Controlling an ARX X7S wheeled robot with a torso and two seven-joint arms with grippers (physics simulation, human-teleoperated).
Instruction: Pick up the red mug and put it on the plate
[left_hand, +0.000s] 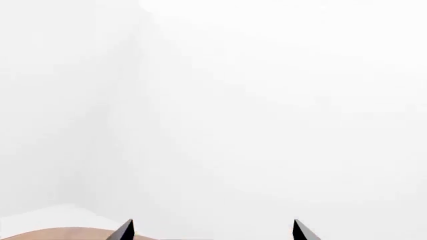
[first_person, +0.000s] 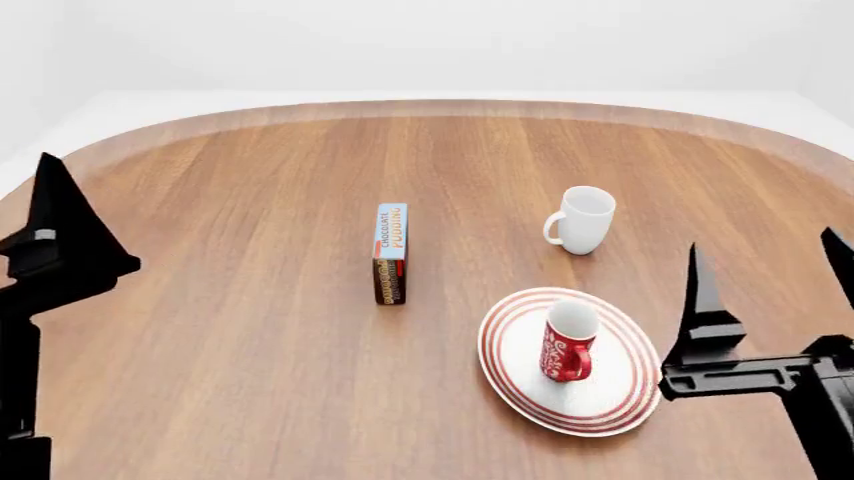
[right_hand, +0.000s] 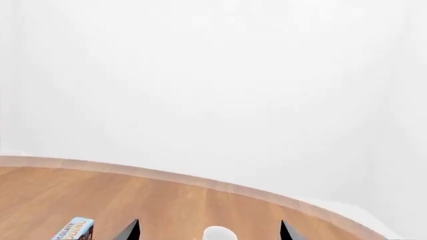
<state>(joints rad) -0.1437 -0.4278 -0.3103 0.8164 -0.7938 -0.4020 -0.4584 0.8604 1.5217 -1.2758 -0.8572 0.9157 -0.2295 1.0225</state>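
The red mug (first_person: 567, 340) with white lettering stands upright on the plate (first_person: 607, 395), a round white plate with red rings, at the near right of the wooden table. Its handle points toward the near side. My right gripper (first_person: 763, 245) is open and empty, just right of the plate and apart from the mug. In the right wrist view the right gripper (right_hand: 209, 225) shows only two spread fingertips. My left gripper (left_hand: 213, 225) is open and empty, facing a white wall. One of its fingers (first_person: 60, 215) shows at the table's far left.
A plain white mug (first_person: 583, 220) stands behind the plate and also shows in the right wrist view (right_hand: 219, 233). A chocolate pudding box (first_person: 390, 252) stands on edge mid-table and shows in the right wrist view (right_hand: 73, 231). The rounded wooden table (first_person: 240, 330) has its far edge near white walls.
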